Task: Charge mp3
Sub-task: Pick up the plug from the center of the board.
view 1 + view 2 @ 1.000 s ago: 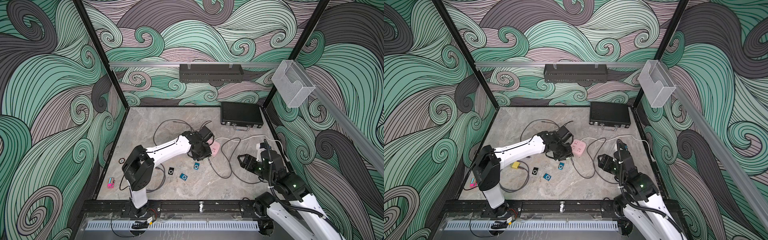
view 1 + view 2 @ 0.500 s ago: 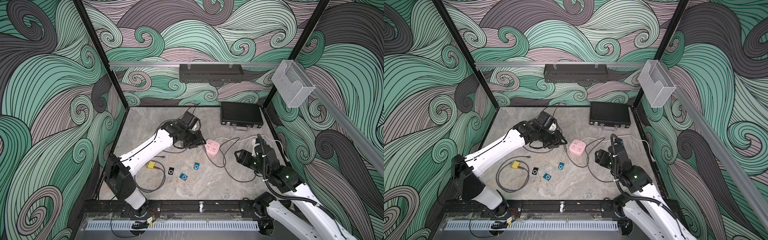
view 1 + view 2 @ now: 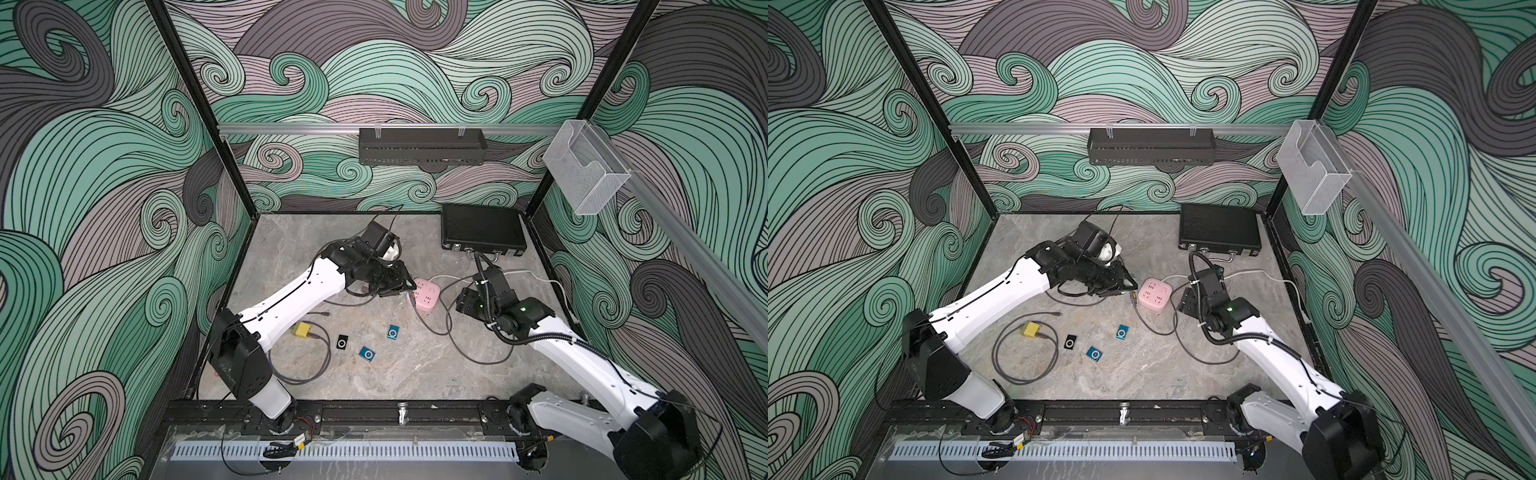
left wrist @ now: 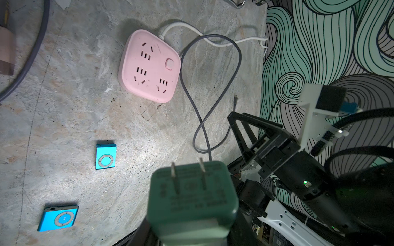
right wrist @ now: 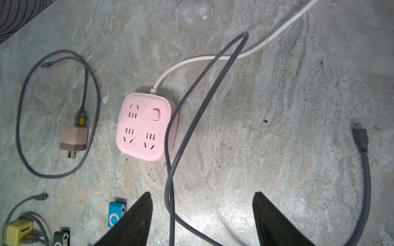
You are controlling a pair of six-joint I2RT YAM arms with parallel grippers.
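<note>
Two blue mp3 players (image 3: 392, 332) (image 3: 367, 354) and a black one (image 3: 342, 342) lie on the stone floor in front of the pink power strip (image 3: 426, 295). My left gripper (image 3: 401, 286) hovers just left of the strip, shut on a green two-prong charger adapter (image 4: 191, 200) whose prongs face up. A grey cable (image 5: 191, 106) loops past the strip, and its small plug end (image 5: 360, 136) lies free. My right gripper (image 5: 202, 219) stands open over that cable, right of the strip, with nothing between its fingers (image 5: 132, 221).
A pink-brown adapter (image 5: 73, 138) with its own looped cable lies left of the strip. Further front left sits a yellow charger (image 3: 302, 329) with a cable coil. A black case (image 3: 482, 227) stands at the back right; a white cord (image 5: 213, 57) runs off from the strip.
The left arm stretched out and its gripper rose, then held still. The right gripper moved closer to the strip.
</note>
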